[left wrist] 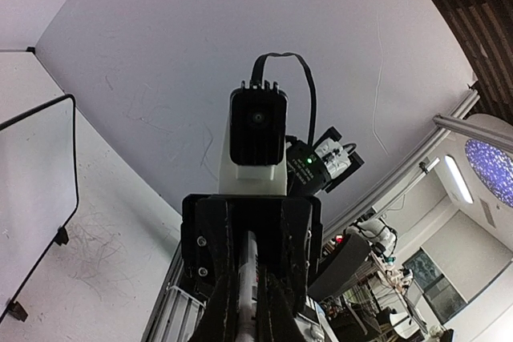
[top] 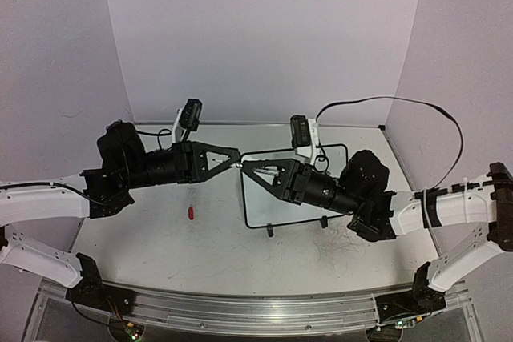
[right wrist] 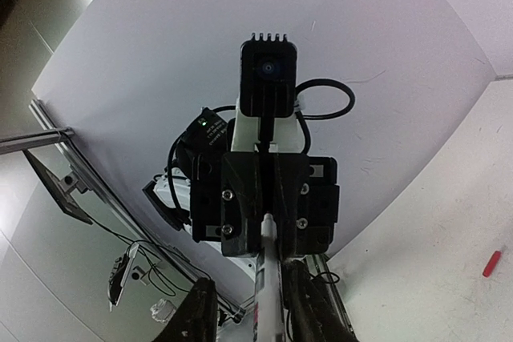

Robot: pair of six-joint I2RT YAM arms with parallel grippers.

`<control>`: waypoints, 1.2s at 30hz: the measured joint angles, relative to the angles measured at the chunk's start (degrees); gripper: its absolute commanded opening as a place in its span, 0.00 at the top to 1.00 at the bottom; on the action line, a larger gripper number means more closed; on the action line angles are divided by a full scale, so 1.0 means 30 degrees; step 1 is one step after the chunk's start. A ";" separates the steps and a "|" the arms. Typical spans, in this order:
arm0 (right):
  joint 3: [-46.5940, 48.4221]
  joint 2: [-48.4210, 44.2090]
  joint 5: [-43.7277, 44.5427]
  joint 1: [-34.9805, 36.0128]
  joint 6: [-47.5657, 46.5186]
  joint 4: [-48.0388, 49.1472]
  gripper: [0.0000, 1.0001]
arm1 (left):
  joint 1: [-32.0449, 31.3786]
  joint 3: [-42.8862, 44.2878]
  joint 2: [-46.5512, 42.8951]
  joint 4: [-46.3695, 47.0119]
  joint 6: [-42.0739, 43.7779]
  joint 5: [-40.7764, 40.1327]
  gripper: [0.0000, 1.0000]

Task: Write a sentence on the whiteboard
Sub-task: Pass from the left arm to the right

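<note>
The whiteboard lies flat on the table under my right arm; its black frame and feet also show in the left wrist view. My two grippers meet tip to tip above its far left corner. My left gripper is shut on a white marker. The marker runs on between the fingers of my right gripper, which stand apart around it. In the right wrist view the marker lies next to one finger with a gap on the other side.
A small red cap lies on the scuffed white tabletop left of the board; it also shows in the right wrist view. White walls close in the back and sides. A metal rail runs along the near edge.
</note>
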 measured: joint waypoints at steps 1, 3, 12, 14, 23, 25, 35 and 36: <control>0.0166 0.0182 -0.0123 -0.0005 0.0043 -0.0005 0.77 | 0.0054 0.0005 -0.0016 0.0064 0.0000 -0.0005 1.00; 0.0381 0.0453 -0.0303 -0.0119 0.0174 -0.0011 0.83 | 0.0148 0.0006 -0.0021 0.0177 0.0000 -0.0122 1.00; 0.0520 0.0683 -0.0272 -0.0231 0.0544 -0.0130 0.80 | 0.0208 -0.0112 -0.0111 0.0321 0.0001 -0.0321 1.00; 0.0503 0.0663 -0.0053 -0.0231 0.0634 -0.0137 0.75 | 0.0203 -0.0129 -0.0111 0.0316 0.0007 -0.0348 1.00; 0.0186 0.0392 0.0618 -0.0242 0.0934 -0.0166 0.85 | 0.0077 -0.0344 -0.0084 0.0270 0.0010 -0.0297 1.00; 0.0186 0.0392 0.0574 -0.0239 0.0957 -0.0161 0.86 | 0.0077 -0.0344 -0.0082 0.0264 0.0015 -0.0303 1.00; 0.0185 0.0505 -0.0121 -0.0282 0.1007 -0.0129 0.79 | 0.0084 -0.0344 -0.0053 0.0270 0.0015 -0.0325 1.00; 0.0186 0.0528 -0.0203 -0.0286 0.1002 -0.0129 0.80 | 0.0084 -0.0344 -0.0053 0.0274 0.0015 -0.0330 1.00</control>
